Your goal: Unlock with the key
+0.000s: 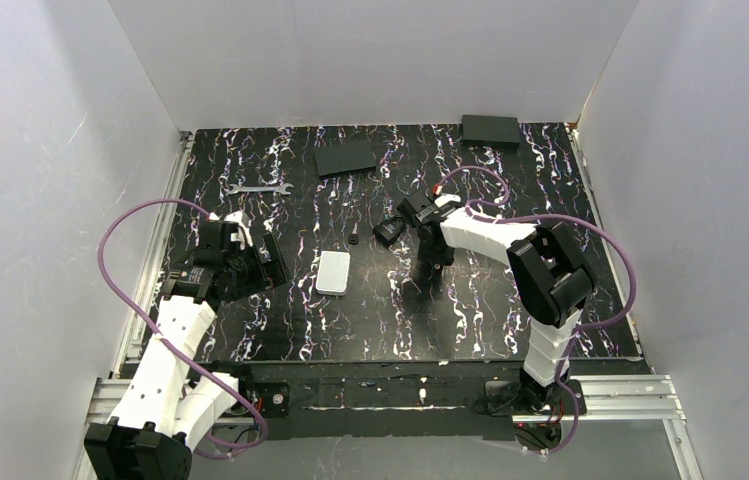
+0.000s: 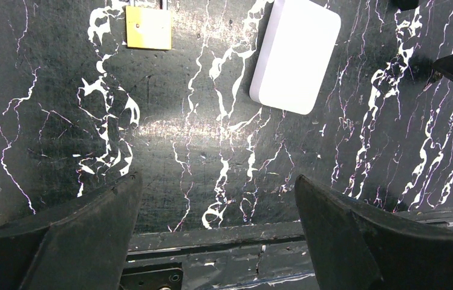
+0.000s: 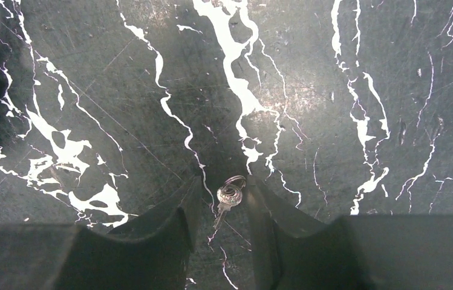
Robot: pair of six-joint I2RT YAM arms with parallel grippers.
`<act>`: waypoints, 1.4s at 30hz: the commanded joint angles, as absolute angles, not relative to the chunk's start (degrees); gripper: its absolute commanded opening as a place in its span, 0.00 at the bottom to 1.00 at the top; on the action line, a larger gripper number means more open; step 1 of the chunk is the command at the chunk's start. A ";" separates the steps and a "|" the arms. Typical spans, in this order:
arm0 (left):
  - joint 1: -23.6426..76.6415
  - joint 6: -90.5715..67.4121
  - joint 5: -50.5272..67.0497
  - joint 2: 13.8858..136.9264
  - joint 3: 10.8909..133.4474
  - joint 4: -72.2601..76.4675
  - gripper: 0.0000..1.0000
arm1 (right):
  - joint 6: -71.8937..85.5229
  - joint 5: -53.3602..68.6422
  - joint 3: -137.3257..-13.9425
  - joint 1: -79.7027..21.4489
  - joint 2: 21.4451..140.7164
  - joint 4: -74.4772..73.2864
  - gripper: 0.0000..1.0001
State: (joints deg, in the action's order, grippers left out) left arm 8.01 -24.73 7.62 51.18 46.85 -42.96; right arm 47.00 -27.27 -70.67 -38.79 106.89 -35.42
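Nearby: black padlock (image 1: 388,230), white box (image 1: 333,272). Key (image 3: 226,196) flat on table (image 3: 332,90), blade angled lower-left, flanked by right gripper (image 3: 224,186) fingers, narrowly parted; left gripper (image 2: 216,181) spread wide.

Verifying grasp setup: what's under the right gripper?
The key lies on the table between the fingers of the right gripper. The jaws are narrowly apart, with a gap showing beside the key. In the top view the gripper covers the key almost entirely.

Key (image 3: 230,196) on table (image 3: 332,90), between right claw (image 3: 222,188) fingers.
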 commanded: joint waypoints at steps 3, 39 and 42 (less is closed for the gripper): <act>8.24 -24.96 6.68 50.47 47.55 -44.52 0.95 | 48.77 -27.38 -70.13 -38.94 108.47 -36.06 0.37; 8.26 -24.43 14.27 48.56 46.94 -41.93 0.93 | 48.88 -20.74 -56.34 -37.66 90.63 -25.40 0.01; 8.71 -25.08 19.29 47.53 46.12 -39.80 0.91 | 50.96 -19.37 -55.16 -37.69 87.13 -24.30 0.01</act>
